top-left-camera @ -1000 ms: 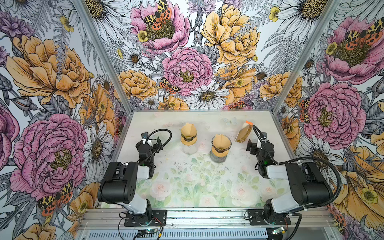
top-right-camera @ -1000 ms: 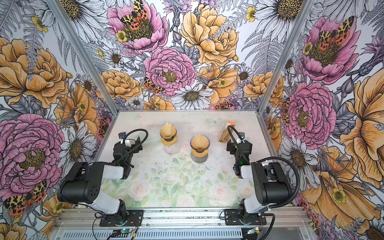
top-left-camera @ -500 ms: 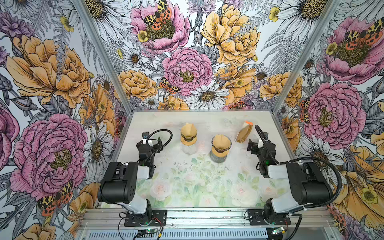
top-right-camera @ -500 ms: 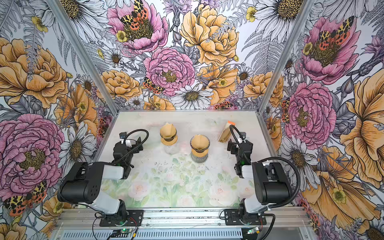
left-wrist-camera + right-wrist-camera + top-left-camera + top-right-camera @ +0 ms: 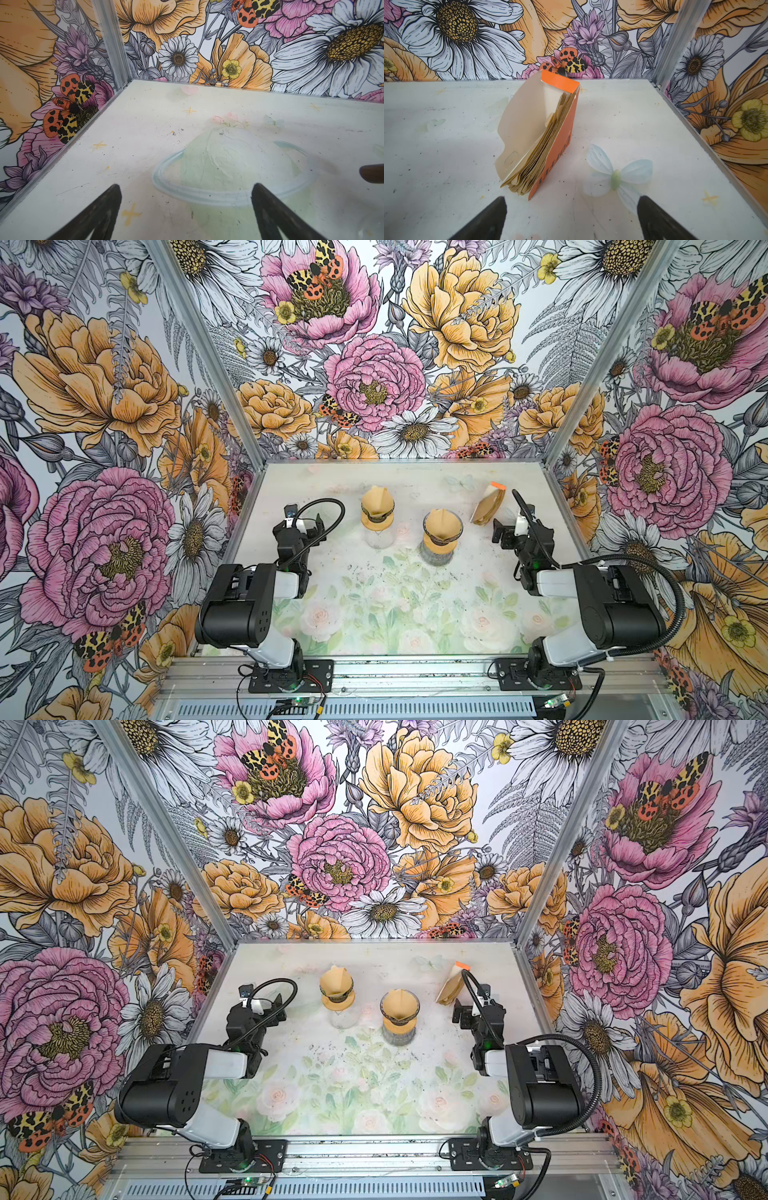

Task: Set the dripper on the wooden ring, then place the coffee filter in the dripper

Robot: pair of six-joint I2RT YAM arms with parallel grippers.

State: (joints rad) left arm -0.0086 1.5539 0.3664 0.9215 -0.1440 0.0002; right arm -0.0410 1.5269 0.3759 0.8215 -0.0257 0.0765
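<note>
left gripper (image 5: 186, 185) hovering spread, empty, over table (image 5: 145, 124) | right gripper (image 5: 571, 199) hovering spread, empty, facing filter box (image 5: 560, 135) | near dripper (image 5: 441, 539), far dripper (image 5: 376, 517) standing mid-table, each carrying brown paper (image 5: 442, 522) | coffee filters (image 5: 542, 149) standing stacked inside box, far right

Table (image 5: 374, 614): pale top printed with faded roses, leaves, small yellow stars and a light-blue butterfly (image 5: 615, 178). The surface is scuffed and flecked with dark specks. Three things stand on it.
1. Filter box (image 5: 487, 504): orange card, flap open, leaning, near the far right corner. It holds a stack of brown paper filters (image 5: 550, 141).
2. Dripper (image 5: 442, 533): glass, upright, near the box on its left and slightly nearer the front, with brown paper in its top.
3. Second dripper (image 5: 377, 514): the same kind, further left of the box.
</note>
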